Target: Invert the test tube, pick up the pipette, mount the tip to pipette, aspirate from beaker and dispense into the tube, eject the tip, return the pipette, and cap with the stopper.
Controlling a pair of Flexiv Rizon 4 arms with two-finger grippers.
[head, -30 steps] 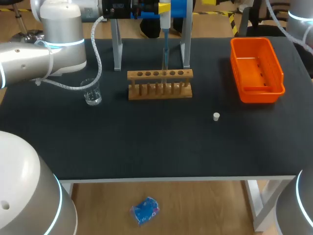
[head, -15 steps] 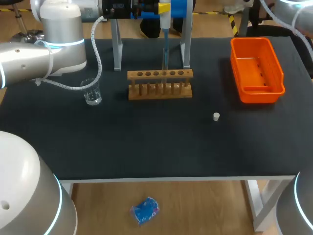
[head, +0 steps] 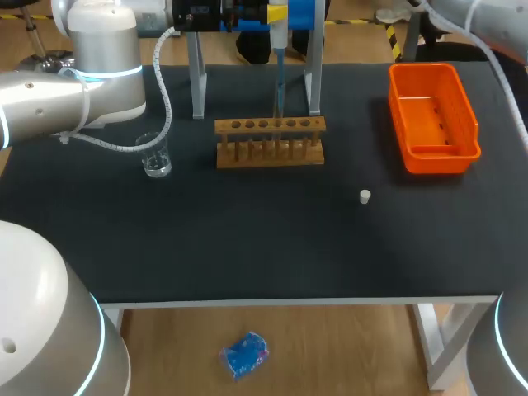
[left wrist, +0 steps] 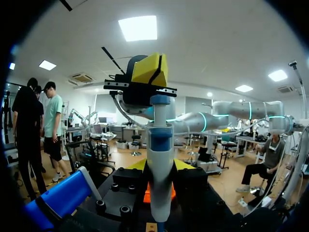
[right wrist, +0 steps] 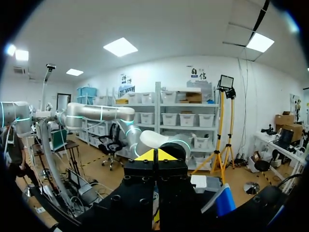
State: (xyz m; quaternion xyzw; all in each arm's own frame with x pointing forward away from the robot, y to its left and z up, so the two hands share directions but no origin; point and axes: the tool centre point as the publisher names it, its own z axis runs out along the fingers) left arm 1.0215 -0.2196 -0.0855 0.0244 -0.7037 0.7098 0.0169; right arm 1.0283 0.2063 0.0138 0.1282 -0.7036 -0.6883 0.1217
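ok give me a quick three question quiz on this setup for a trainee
1. True or false: the white stopper lies on the table, outside the orange basket.
2. Multiple choice: what is the left hand holding? A) the stopper B) the pipette C) nothing
3. Fill the gap: in the head view, the glass beaker stands to the ____ of the wooden rack.

Key: 1 true; 2 B; 3 left.
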